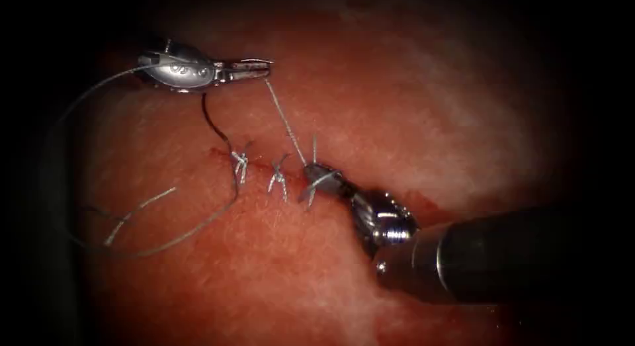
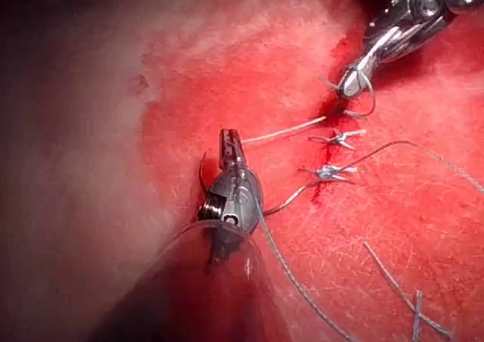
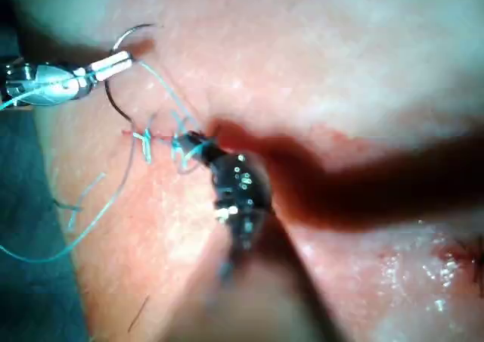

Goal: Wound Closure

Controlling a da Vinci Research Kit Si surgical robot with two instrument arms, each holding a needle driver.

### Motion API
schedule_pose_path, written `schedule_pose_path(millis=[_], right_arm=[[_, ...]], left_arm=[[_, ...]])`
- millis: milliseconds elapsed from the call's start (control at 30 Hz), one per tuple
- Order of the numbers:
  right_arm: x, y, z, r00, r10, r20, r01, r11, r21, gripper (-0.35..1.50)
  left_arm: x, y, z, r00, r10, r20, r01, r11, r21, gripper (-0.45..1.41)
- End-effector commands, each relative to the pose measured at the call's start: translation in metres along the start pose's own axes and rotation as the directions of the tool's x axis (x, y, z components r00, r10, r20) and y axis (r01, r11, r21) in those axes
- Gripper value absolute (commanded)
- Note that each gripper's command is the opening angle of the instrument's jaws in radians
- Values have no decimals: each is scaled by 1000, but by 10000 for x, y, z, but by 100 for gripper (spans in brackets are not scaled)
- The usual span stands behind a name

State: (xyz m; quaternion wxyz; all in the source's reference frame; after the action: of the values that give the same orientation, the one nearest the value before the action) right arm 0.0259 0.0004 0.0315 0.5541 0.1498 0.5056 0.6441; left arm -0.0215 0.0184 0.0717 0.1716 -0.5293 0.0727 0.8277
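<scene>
Taut thread (image 1: 286, 121) spans both tools' jaws.

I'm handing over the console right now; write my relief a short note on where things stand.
Left pincer: shut on the thread, drawn taut to the cut.
Right pincer: at the cut's right-hand stitch, thread looped round its tip.
Needle: below the left tool, left of the cut; whether it enters the tissue is unclear.
Done: two knotted stitches further left.
Left: the third stitch looks unfinished.
</scene>
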Motion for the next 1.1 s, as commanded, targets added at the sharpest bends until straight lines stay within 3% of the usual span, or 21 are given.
schedule_pose_path(millis=[33,267,400,500,633,1100], right_arm=[[-18,2,-2,1000,-15,17,14,1000,21,-35],[-28,10,-5,994,-92,60,86,992,96,-35],[-32,12,-8,976,-205,68,194,971,142,-35],[-37,12,-12,924,-380,50,364,911,194,-35],[-45,13,-20,812,-584,14,561,786,260,-35],[-47,12,-21,727,-686,-40,665,688,290,-35]], left_arm=[[-8,5,8,1000,-1,4,1,1000,4,-45],[-17,-44,28,1000,-13,-26,15,996,92,-45],[-15,-67,35,999,-23,-49,30,989,143,-45],[-14,-78,39,998,-22,-64,33,985,171,-45],[-9,-88,47,997,-6,-73,21,977,213,-45],[8,-119,59,994,113,-15,-104,957,271,-45]])
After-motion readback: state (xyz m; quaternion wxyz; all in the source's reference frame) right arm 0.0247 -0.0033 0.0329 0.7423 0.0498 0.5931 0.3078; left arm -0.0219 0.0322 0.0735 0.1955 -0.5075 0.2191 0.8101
